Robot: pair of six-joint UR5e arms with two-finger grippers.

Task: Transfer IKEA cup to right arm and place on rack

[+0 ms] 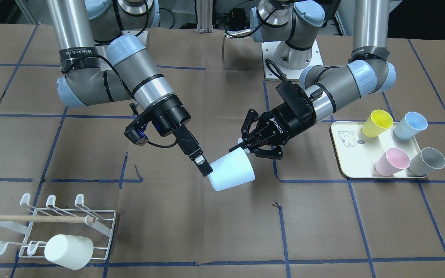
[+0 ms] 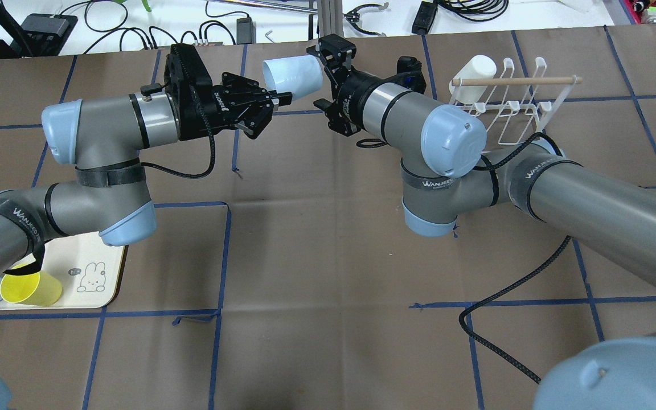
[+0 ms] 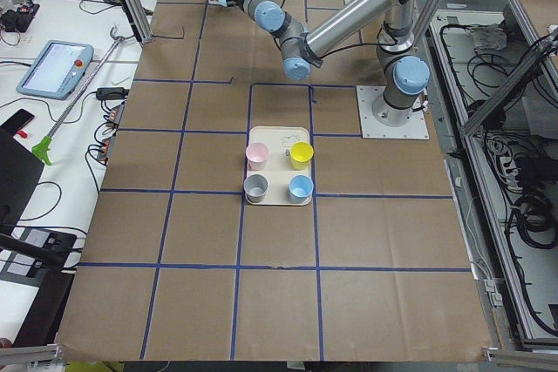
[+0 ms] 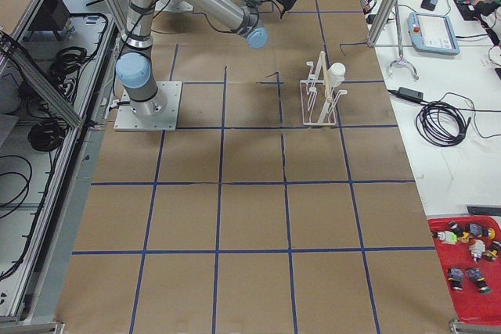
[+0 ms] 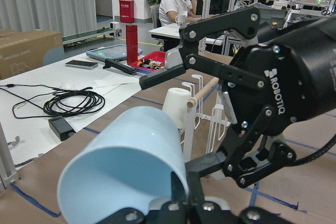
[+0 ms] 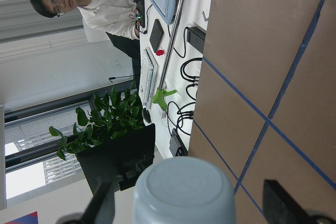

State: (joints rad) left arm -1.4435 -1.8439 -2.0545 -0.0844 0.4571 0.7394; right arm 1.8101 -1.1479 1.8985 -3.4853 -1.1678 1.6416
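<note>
The pale blue IKEA cup (image 1: pixel 232 174) hangs in the air over the table's middle, tilted, between both grippers; it also shows from overhead (image 2: pixel 292 77). My right gripper (image 1: pixel 208 170), with long blocky fingers, is open around the cup's base end. My left gripper (image 1: pixel 257 151), with short linkage fingers, is shut on the cup's rim. In the right wrist view a gap shows on each side of the cup's base (image 6: pixel 184 192). The white wire rack (image 1: pixel 72 216) with its wooden dowel stands on the right arm's side and carries a white cup (image 1: pixel 69 251).
A cream tray (image 1: pixel 346 154) on the left arm's side holds yellow (image 1: pixel 377 122), blue (image 1: pixel 411 125), pink (image 1: pixel 392 161) and grey (image 1: pixel 426 161) cups. Brown paper with blue tape lines covers the table. A black cable trails from the right arm (image 2: pixel 504 319).
</note>
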